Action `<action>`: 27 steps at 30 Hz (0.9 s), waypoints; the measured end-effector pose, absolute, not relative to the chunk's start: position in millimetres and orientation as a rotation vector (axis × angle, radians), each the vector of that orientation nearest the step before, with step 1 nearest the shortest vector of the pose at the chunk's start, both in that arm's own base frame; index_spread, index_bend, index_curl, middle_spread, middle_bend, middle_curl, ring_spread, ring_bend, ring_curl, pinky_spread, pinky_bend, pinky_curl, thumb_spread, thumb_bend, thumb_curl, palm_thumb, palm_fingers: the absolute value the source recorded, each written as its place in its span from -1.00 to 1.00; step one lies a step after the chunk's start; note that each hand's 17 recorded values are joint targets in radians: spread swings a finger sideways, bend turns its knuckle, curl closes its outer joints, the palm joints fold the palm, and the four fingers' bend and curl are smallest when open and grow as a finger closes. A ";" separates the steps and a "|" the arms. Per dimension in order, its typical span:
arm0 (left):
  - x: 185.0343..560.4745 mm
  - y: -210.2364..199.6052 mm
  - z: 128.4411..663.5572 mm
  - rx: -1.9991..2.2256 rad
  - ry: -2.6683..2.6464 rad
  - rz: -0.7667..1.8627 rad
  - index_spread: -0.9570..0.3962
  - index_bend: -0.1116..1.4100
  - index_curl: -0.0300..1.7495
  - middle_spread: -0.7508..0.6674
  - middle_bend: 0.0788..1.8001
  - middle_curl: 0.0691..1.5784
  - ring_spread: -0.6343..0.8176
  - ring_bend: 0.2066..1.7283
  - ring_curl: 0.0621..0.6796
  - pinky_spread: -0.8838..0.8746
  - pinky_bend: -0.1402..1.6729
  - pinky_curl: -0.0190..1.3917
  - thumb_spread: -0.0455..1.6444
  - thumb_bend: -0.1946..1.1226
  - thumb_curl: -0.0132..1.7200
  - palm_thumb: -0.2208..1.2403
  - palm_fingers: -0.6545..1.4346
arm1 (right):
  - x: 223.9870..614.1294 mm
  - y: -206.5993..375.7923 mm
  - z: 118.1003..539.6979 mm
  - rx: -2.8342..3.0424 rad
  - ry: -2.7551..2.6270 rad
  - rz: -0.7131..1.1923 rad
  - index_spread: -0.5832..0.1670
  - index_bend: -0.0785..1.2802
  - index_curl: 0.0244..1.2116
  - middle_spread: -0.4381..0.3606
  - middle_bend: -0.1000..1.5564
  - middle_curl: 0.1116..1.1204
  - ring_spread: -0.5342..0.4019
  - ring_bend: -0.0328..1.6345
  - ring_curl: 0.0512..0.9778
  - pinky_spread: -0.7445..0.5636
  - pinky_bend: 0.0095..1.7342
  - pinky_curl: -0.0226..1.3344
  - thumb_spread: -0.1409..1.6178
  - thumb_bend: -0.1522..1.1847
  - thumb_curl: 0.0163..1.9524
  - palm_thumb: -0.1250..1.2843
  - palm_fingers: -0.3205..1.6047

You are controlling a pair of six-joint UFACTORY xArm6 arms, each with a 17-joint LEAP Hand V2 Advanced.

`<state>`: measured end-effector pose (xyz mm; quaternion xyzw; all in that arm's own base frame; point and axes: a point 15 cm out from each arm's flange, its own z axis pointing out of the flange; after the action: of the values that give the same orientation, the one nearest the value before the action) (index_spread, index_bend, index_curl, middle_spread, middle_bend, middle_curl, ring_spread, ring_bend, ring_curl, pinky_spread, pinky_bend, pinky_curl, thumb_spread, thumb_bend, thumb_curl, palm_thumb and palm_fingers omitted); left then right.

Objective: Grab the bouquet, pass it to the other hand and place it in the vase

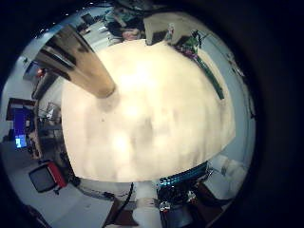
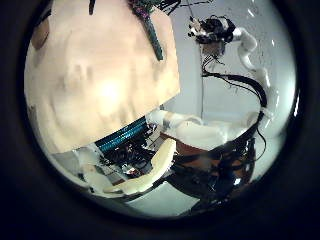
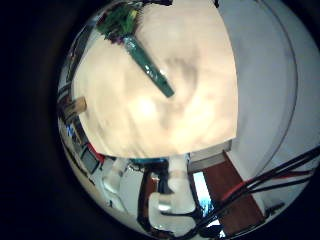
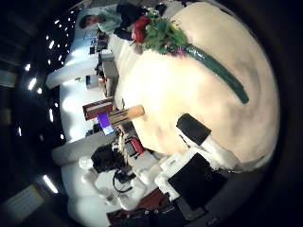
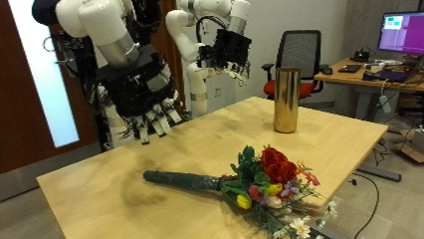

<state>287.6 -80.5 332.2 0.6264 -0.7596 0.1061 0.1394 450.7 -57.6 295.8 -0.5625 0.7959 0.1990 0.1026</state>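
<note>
While both arms hang above it, the wooden counter (image 5: 199, 149) carries only two things, a vase and a bouquet. Its pale top fills much of every palm view.

Compared with the vase, the right hand (image 5: 143, 100) is well apart, above the opposite end of the counter and nearer to the camera. Its fingers point down and are spread and relaxed, and they hold nothing. The left hand (image 5: 228, 52) is farther back, higher than the vase and a little to the side of it. Its fingers also hang down loosely and hold nothing. Neither hand touches the counter.

The bouquet (image 5: 245, 184) lies flat on the counter, well apart from the vase, toward the near edge. Its dark green wrapped stem (image 5: 179, 180) points away from the vase side, toward the place under the right hand. Its head of red (image 5: 276, 165) and yellow flowers with green leaves lies near the counter's near edge. In the right thumb side palm view the bouquet (image 4: 185, 47) shows with the long green stem lying across the counter (image 4: 189, 104).

The vase (image 5: 285, 100) is a tall golden cylinder and it stands upright near the far edge of the counter, close under the left hand. In the left little finger side palm view the vase (image 1: 81, 65) looks large.
</note>
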 end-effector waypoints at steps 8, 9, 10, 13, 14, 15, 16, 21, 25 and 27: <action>289.3 -77.3 328.4 1.824 -2.175 0.301 0.83 -0.63 -0.63 0.83 -0.87 -0.72 0.76 -0.64 -0.51 0.70 -0.54 -0.52 0.04 -0.76 -0.63 -0.29 -0.38 | 472.2 -55.1 232.3 -1.599 2.391 0.496 0.31 -0.68 -0.65 0.59 -0.49 -0.52 0.52 -0.25 -0.59 0.63 -0.49 -0.53 0.37 -0.81 -0.60 0.15 -0.45; 289.9 -78.0 328.2 1.824 -2.172 0.301 0.83 -0.63 -0.63 0.83 -0.87 -0.72 0.76 -0.64 -0.51 0.70 -0.54 -0.52 0.04 -0.76 -0.63 -0.29 -0.38 | 473.6 -55.7 225.4 -1.592 2.396 0.486 0.32 -0.68 -0.65 0.59 -0.49 -0.52 0.52 -0.25 -0.59 0.63 -0.48 -0.53 0.37 -0.81 -0.60 0.15 -0.45; 290.3 -79.6 327.8 1.819 -2.173 0.299 0.83 -0.63 -0.63 0.83 -0.87 -0.72 0.76 -0.64 -0.51 0.70 -0.54 -0.52 0.04 -0.76 -0.63 -0.29 -0.38 | 475.0 -55.8 216.7 -1.588 2.404 0.485 0.33 -0.68 -0.65 0.57 -0.48 -0.52 0.50 -0.23 -0.58 0.63 -0.48 -0.54 0.37 -0.81 -0.60 0.15 -0.44; 290.1 -78.3 325.8 1.817 -2.174 0.292 0.83 -0.63 -0.63 0.83 -0.87 -0.72 0.76 -0.64 -0.51 0.70 -0.54 -0.52 0.04 -0.76 -0.63 -0.29 -0.38 | 476.9 -49.0 206.7 -1.599 2.407 0.493 0.34 -0.68 -0.65 0.57 -0.47 -0.51 0.46 -0.19 -0.57 0.62 -0.48 -0.54 0.36 -0.80 -0.59 0.17 -0.43; 291.0 -77.4 326.4 1.823 -2.169 0.299 0.83 -0.63 -0.63 0.83 -0.87 -0.72 0.76 -0.64 -0.51 0.70 -0.54 -0.52 0.04 -0.76 -0.63 -0.29 -0.38 | 475.9 -48.9 201.1 -1.596 2.417 0.506 0.34 -0.68 -0.65 0.57 -0.47 -0.51 0.45 -0.18 -0.56 0.62 -0.47 -0.54 0.36 -0.80 -0.59 0.17 -0.43; 290.6 -77.6 326.0 1.823 -2.167 0.297 0.83 -0.63 -0.63 0.83 -0.87 -0.72 0.76 -0.64 -0.51 0.70 -0.54 -0.52 0.04 -0.76 -0.63 -0.29 -0.38 | 474.7 -49.2 194.9 -1.596 2.425 0.520 0.35 -0.68 -0.65 0.56 -0.46 -0.51 0.42 -0.15 -0.56 0.61 -0.47 -0.54 0.36 -0.80 -0.59 0.18 -0.42; 289.6 -78.7 325.3 1.819 -2.167 0.293 0.83 -0.63 -0.63 0.83 -0.87 -0.72 0.76 -0.64 -0.51 0.70 -0.54 -0.52 0.04 -0.76 -0.63 -0.29 -0.38 | 474.1 -47.7 189.4 -1.596 2.431 0.534 0.35 -0.67 -0.65 0.55 -0.45 -0.50 0.40 -0.15 -0.56 0.61 -0.46 -0.54 0.35 -0.80 -0.59 0.19 -0.43; 291.3 -78.7 328.8 1.822 -2.172 0.302 0.83 -0.63 -0.63 0.83 -0.87 -0.72 0.76 -0.64 -0.51 0.70 -0.54 -0.52 0.04 -0.76 -0.63 -0.30 -0.38 | 476.8 -43.6 175.5 -1.608 2.439 0.541 0.37 -0.67 -0.63 0.53 -0.43 -0.50 0.37 -0.11 -0.56 0.59 -0.46 -0.55 0.35 -0.80 -0.58 0.21 -0.42; 290.6 -77.8 329.3 1.823 -2.175 0.299 0.83 -0.63 -0.63 0.83 -0.87 -0.72 0.76 -0.64 -0.50 0.70 -0.54 -0.52 0.04 -0.76 -0.62 -0.30 -0.38 | 474.8 -34.4 156.3 -1.617 2.457 0.594 0.37 -0.66 -0.62 0.53 -0.41 -0.49 0.32 -0.07 -0.56 0.57 -0.46 -0.56 0.34 -0.81 -0.58 0.21 -0.42; 290.8 -78.1 330.9 1.827 -2.171 0.306 0.83 -0.63 -0.63 0.83 -0.87 -0.72 0.76 -0.64 -0.50 0.70 -0.54 -0.52 0.04 -0.76 -0.62 -0.30 -0.38 | 473.3 -35.1 149.6 -1.615 2.469 0.609 0.37 -0.66 -0.62 0.53 -0.40 -0.49 0.31 -0.07 -0.56 0.56 -0.46 -0.56 0.34 -0.81 -0.58 0.22 -0.42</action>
<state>290.8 -78.1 330.9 0.6335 -0.7530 0.1060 0.1432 473.3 -35.1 149.6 -0.5349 0.8179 0.2017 0.0648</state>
